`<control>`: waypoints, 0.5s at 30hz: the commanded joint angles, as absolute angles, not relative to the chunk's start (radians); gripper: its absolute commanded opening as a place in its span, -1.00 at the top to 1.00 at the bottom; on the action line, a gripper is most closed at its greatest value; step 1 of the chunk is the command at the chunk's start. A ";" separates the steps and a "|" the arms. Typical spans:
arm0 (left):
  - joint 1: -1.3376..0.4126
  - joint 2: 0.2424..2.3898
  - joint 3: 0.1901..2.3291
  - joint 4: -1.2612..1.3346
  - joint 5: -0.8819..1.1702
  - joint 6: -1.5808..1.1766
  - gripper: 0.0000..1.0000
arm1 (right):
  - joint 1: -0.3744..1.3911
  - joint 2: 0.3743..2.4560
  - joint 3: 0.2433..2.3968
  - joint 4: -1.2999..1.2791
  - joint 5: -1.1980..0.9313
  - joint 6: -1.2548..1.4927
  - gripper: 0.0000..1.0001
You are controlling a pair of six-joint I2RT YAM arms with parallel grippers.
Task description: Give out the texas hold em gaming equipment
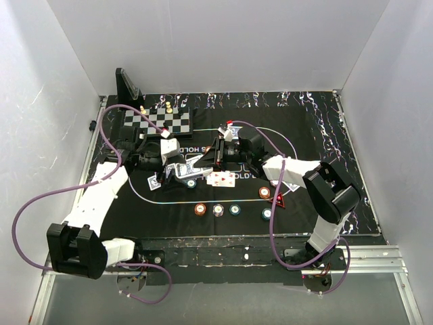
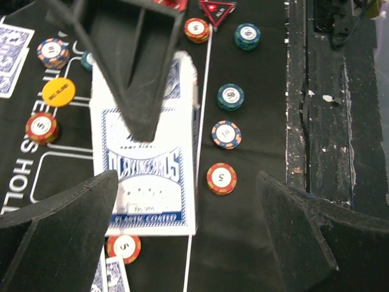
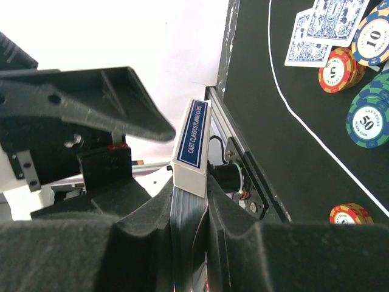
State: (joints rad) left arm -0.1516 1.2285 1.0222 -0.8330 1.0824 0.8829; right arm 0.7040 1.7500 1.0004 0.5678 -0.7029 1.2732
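My right gripper (image 1: 218,157) (image 3: 193,210) is shut on a blue-and-white playing card box (image 3: 193,131) with the deck edge showing. It holds the box above the mat's middle. The box also shows in the left wrist view (image 2: 149,176), under a right finger. My left gripper (image 1: 181,169) (image 2: 187,182) is open, with its left finger beside the box's lower corner. Orange (image 1: 199,209), white-pink (image 1: 218,210) and teal (image 1: 235,210) chips lie in a row at the front. A red triangular marker (image 1: 279,200) lies to the right. A yellow disc (image 2: 59,92) lies near the mat's middle.
The chessboard (image 1: 159,123) with its pieces stands at the back left, with a black stand (image 1: 126,87) behind it. Face-up cards (image 1: 221,179) and a blue-backed card (image 1: 153,183) lie on the black mat (image 1: 318,135). More chips (image 1: 264,192) lie at the right. White walls enclose the table.
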 commanded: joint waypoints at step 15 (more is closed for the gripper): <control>-0.224 1.278 1.117 -0.709 0.999 0.839 -0.96 | 0.729 1.701 1.022 0.644 -0.726 1.296 0.76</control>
State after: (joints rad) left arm -0.2127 1.2995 1.0786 -0.7387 1.0271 0.8505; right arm 0.7162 1.7550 0.9997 0.5793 -0.7105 1.2842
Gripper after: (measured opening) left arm 0.981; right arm 0.260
